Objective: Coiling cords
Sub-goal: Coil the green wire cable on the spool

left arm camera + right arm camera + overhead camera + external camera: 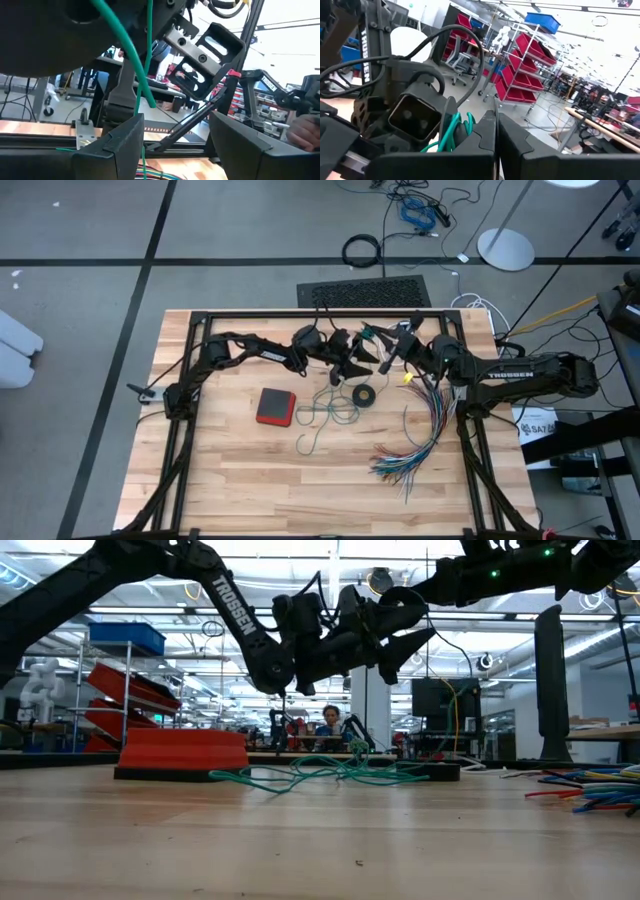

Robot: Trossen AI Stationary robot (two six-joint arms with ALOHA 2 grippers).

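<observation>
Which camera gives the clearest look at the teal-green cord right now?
The low view: the teal-green cord lies tangled on the table beside the red block. The high view shows its loose loops small from above. The left wrist view shows only a hanging strand; the right wrist view shows a few loops at the shut right gripper.

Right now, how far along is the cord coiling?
Done: little. Most of the teal-green cord lies in a loose tangle on the table, not a neat coil.
In hand: the right gripper is shut on a bunched part of that cord, raised above the table; the left gripper is open right by it, cord hanging between its fingers.
Left: gathering the slack. A white cord can be made out.
</observation>
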